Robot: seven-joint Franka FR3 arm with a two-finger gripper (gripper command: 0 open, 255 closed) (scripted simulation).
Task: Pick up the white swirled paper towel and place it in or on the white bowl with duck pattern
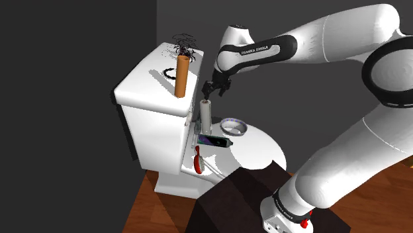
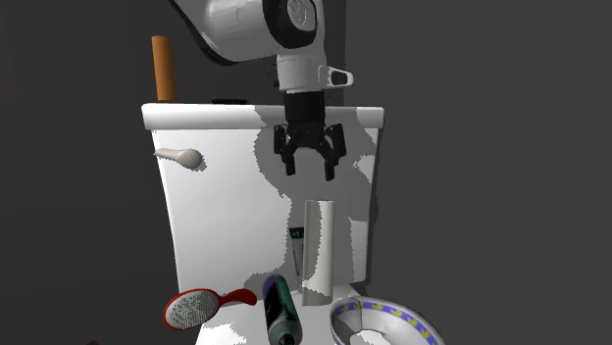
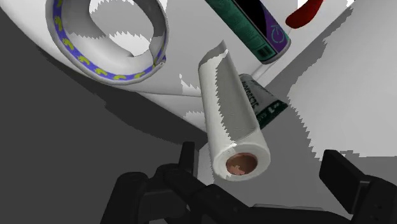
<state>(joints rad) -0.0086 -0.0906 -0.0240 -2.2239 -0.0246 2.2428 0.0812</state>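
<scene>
In the shoulder view, my end effector (image 1: 213,89) hangs just above the paper towel roll (image 1: 206,116). The roll stands on end on the closed toilet lid (image 1: 259,149), close to the tank (image 1: 149,99). The white bowl (image 1: 226,126) sits on the same lid, just beside the roll toward this view's right. A dark bottle (image 1: 215,141) lies in front of them.

In the second exterior view my fingers stand apart and clasp nothing, directly over the roll (image 2: 319,250) with a gap between us. The roll's long axis runs up and down, and its top end points at me. The bowl (image 2: 394,312) lies at this view's lower right, near the foot of the roll. A red-handled brush (image 2: 196,308) lies off to the left.

In the wrist view I look along the roll (image 3: 229,108). The end with the brownish core (image 3: 240,164) faces me between my fingers, nearer one of them than the other, so I judge I am a little off centre. Beyond the roll sits the bowl (image 3: 71,49), mouth up, with a blue band of yellow ducks round its rim.

I expect the roll to be light and soft, giving under a squeeze but firmer round the core, and not slippery. It is tall and narrow, so a nudge could topple it. I would close on opposite sides of the wall near the upper end, with a moderate squeeze. It looks longer than the bowl is wide, so it will probably end up resting across the rim.
</scene>
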